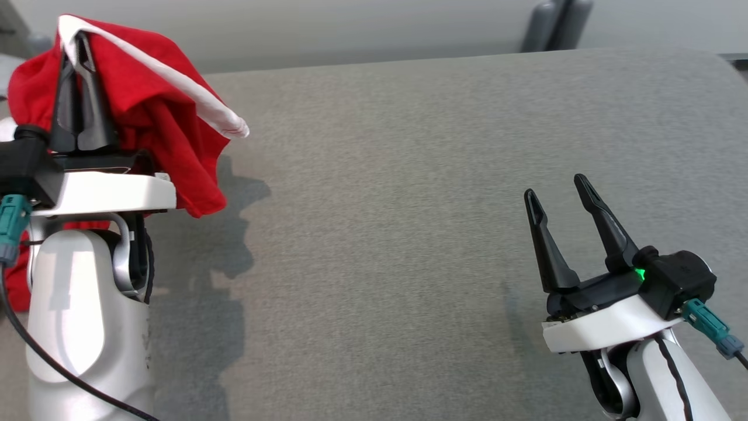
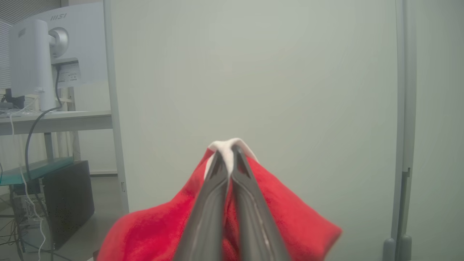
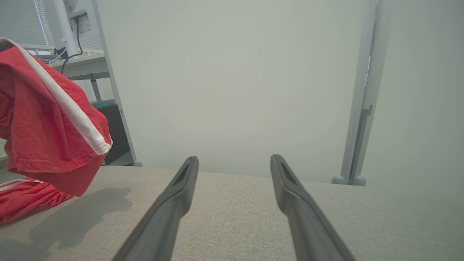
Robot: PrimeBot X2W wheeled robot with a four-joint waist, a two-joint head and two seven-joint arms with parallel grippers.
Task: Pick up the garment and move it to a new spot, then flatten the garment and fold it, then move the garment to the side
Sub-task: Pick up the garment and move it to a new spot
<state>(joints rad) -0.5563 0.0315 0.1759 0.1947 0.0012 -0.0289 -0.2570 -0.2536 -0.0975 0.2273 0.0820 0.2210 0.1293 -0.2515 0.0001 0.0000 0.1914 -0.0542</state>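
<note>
Left forearm (image 1: 82,327), pale casing, is rising from the lower left corner of the head view, with a black cable (image 1: 35,345) trailing across it and a teal connector (image 1: 11,225) plugging in at the wrist. Right forearm (image 1: 672,374) is entering at the lower right, with a small green light (image 1: 640,273) glowing at its wrist. Right gripper (image 1: 555,187) is holding nothing and hovering well above the grey fabric-covered surface (image 1: 409,204), its two dark fingers standing wide apart. Left gripper (image 1: 79,41) is raised at the left edge, its fingers pressing together and pinching the white-trimmed edge of the garment (image 1: 152,111). The garment, red with a white band, is draping over and around those fingers and hanging down past the wrist, throwing a shadow (image 1: 234,199) onto the surface. More red cloth is lying bunched on the surface at the far left, mostly hiding behind the left forearm in the head view and running off the frame edge in the right wrist view, so its full shape and type are not making themselves clear. Beyond the surface's far edge, a pale partition (image 2: 253,72) is closing off the background, with a grey upright post (image 3: 362,108) and its two rounded feet standing against it. Past the partition's left side, a desk (image 2: 54,121) is carrying a white monitor (image 2: 32,61) seen from behind, and a dark computer case (image 2: 69,203) is standing beneath it, with the cables there too tangled to sort out.
</note>
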